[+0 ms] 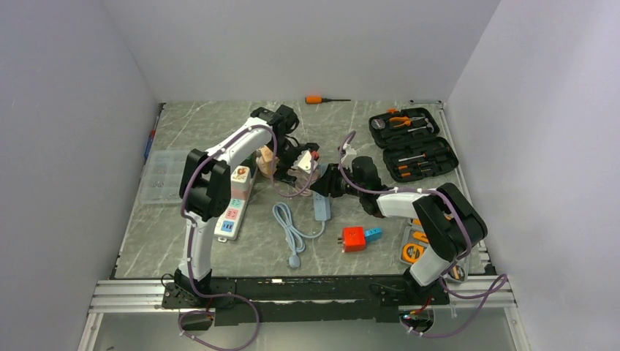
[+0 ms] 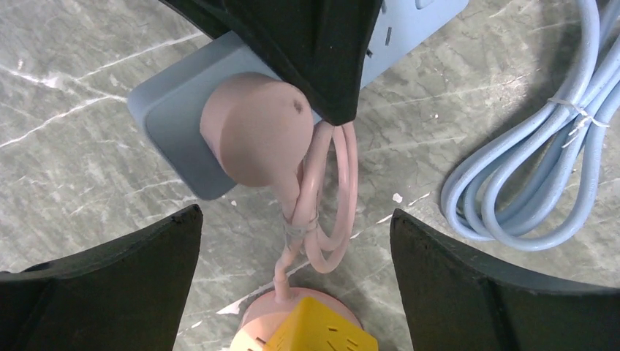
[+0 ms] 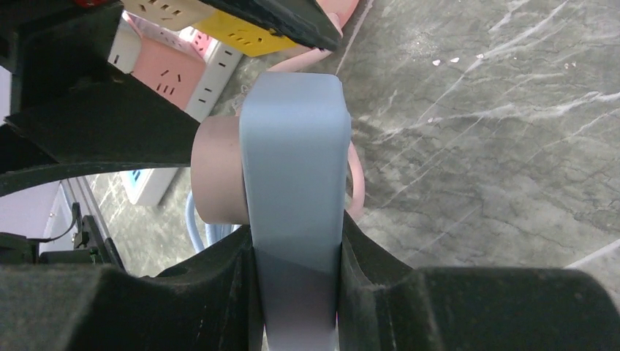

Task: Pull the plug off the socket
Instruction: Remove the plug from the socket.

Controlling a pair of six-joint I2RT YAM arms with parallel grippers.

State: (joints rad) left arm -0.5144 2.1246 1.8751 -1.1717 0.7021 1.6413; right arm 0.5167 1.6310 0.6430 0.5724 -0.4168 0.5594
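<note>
A pink round plug [image 2: 252,128] sits pushed into the end of a pale blue power strip [image 2: 172,121], the socket it is seated in. My right gripper [image 3: 296,292] is shut on that blue strip [image 3: 292,168], gripping its broad faces, and the plug [image 3: 218,172] sticks out to the left. My left gripper [image 2: 296,278] is open with nothing between its fingers. It hovers just short of the plug, straddling the looped pink cable [image 2: 329,212]. In the top view both grippers meet mid-table, the left [image 1: 292,157] and the right [image 1: 327,183].
A pink disc with a yellow cube [image 2: 307,329] lies under the left gripper. A long white power strip with pastel outlets [image 1: 234,208] lies left. Nearby are the coiled blue cord [image 1: 292,227], a red block [image 1: 354,238], an open tool case [image 1: 413,142], a screwdriver [image 1: 316,99] and a clear box [image 1: 159,175].
</note>
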